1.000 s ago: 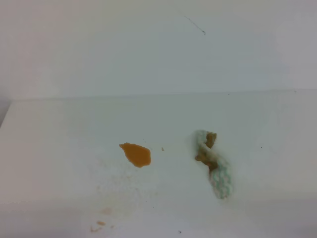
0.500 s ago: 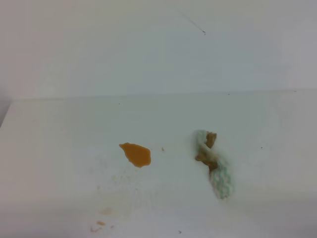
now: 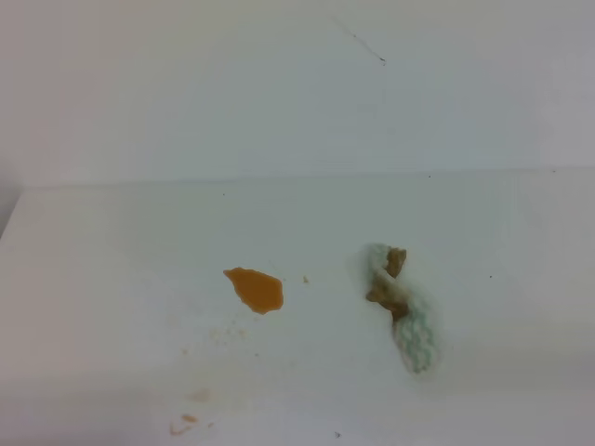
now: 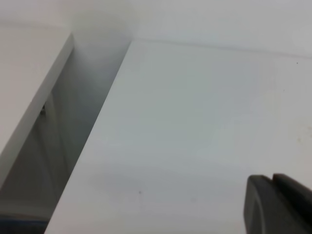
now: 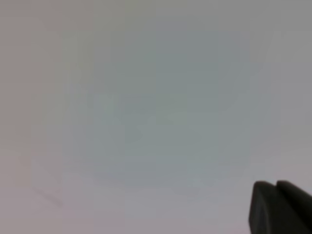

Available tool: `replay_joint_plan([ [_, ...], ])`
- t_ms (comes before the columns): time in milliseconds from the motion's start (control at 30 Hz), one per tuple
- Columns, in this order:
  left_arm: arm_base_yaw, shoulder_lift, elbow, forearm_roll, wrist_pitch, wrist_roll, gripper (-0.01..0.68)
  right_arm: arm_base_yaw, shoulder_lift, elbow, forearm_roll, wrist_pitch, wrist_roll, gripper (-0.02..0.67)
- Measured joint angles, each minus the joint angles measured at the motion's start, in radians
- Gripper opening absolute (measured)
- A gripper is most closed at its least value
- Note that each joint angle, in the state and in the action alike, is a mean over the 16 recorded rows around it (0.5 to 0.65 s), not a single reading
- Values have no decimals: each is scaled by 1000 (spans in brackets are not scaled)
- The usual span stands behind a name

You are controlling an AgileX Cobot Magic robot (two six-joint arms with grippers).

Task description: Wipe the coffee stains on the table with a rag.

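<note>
An orange-brown coffee stain (image 3: 255, 289) lies left of centre on the white table (image 3: 112, 279), with faint tan specks and smears (image 3: 189, 419) below it near the front edge. To its right the rag (image 3: 402, 307) lies bunched up, white with green checks and brown patches, touched by nothing. Neither arm shows in the exterior high view. My left gripper (image 4: 272, 178) appears in the left wrist view's bottom right corner, fingers pressed together over bare table. In the right wrist view, my right gripper (image 5: 276, 184) is likewise shut and holds nothing, against a blurred pale surface.
A plain white wall (image 3: 279, 93) rises behind the table. The left wrist view shows the table's left edge (image 4: 105, 122) with a shadowed gap beside it, and a second white slab (image 4: 29, 87) beyond the gap.
</note>
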Motion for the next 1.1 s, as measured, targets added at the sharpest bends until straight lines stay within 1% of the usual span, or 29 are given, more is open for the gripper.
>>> replay_joint_plan([
  [67, 0, 0, 0, 0, 0, 0, -3, 0, 0, -12, 16, -47, 32, 11],
  [133, 0, 0, 0, 0, 0, 0, -3, 0, 1, -36, 18, -50, 58, 11],
  [267, 0, 0, 0, 0, 0, 0, -3, 0, 19, -116, -7, 26, 75, 11],
  [433, 0, 0, 0, 0, 0, 0, -3, 0, 108, -280, -45, 260, 39, 11],
  [567, 0, -2, 2, 0, -1, 0, -2, 0, 237, -442, -60, 477, -58, 11],
  [667, 0, -3, 5, 0, -2, 0, -2, 0, 353, -555, -34, 587, -134, 11],
  [767, 0, -3, 5, 0, -2, 0, -2, 0, 475, -645, 48, 650, -199, 11],
  [867, 0, -3, 5, 0, -2, 0, -2, 0, 588, -710, 167, 678, -273, 11],
  [967, 0, -3, 5, 0, -2, 0, -2, 0, 688, -750, 320, 681, -389, 11],
  [1100, 0, -2, 2, 0, -1, 0, -3, 3, 813, -769, 572, 685, -586, 11],
])
